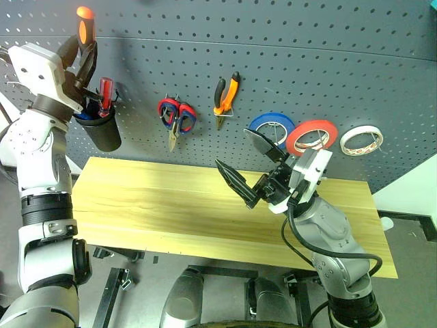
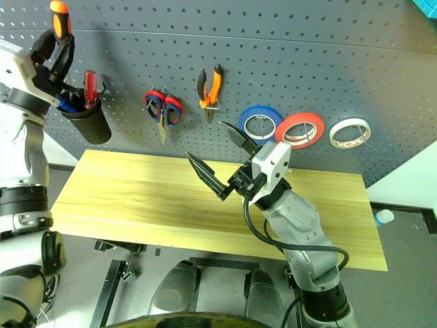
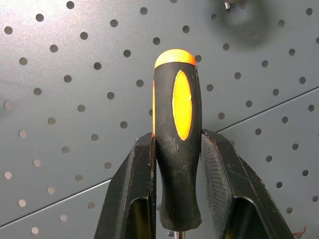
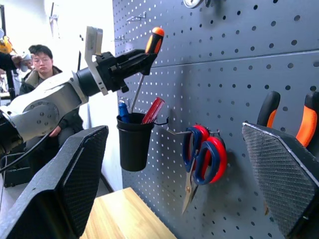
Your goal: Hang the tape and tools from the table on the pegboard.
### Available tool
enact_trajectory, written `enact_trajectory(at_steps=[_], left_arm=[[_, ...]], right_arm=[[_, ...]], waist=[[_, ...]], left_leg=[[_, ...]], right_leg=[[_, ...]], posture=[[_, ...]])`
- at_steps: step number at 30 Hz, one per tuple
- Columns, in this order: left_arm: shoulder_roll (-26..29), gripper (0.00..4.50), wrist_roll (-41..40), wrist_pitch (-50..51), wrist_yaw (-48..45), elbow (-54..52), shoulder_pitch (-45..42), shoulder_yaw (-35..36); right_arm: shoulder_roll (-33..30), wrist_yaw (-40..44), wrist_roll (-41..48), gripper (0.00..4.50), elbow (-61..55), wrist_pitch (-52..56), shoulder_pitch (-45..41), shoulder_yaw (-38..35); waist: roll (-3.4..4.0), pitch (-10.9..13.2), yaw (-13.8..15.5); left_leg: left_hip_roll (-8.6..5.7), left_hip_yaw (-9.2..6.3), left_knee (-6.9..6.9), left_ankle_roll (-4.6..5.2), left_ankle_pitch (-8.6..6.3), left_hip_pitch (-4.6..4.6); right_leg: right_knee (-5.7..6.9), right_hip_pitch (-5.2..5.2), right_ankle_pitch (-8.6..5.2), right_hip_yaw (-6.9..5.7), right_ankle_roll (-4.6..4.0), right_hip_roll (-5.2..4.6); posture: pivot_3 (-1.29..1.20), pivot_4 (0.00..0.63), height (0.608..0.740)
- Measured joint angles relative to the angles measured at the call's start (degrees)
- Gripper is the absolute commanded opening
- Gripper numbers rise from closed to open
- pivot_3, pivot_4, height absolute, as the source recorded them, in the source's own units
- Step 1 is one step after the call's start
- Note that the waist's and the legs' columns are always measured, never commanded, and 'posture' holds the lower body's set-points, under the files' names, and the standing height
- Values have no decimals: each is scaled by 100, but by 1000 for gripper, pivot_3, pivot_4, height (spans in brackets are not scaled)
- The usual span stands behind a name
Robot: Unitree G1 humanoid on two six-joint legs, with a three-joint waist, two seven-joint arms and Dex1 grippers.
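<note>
My left gripper is shut on the orange and black handle of the slim screwdriver, held up against the dark grey pegboard. In the right wrist view the screwdriver has its shaft slanting down to the mouth of a black cup. My right gripper is open and holds nothing, raised above the middle of the wooden table. The red tape and the orange-handled pliers hang on the pegboard.
The black cup hangs at the board's left and holds a red-handled screwdriver. Red-handled scissors, a blue roll and a whitish roll also hang there. A person sits beyond the left arm.
</note>
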Motion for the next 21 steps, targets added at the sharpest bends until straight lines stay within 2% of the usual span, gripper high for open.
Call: enact_trajectory(at_steps=[11, 21], left_arm=[[14, 889, 23, -190, 0, 279, -3, 6], [-413, 889, 14, -242, 56, 472, 27, -47]], right_arm=[[-149, -13, 10, 4500, -1, 128, -5, -63], [-314, -103, 105, 4500, -243, 449, 15, -167]], waist=[[0, 0, -10], [2, 2, -50]], left_leg=[[0, 0, 0, 0, 0, -1], [0, 0, 0, 1, 0, 1]], right_leg=[[0, 0, 0, 0, 0, 0], [0, -1, 0, 0, 0, 0]], posture=[[300, 140, 681], [274, 150, 681]])
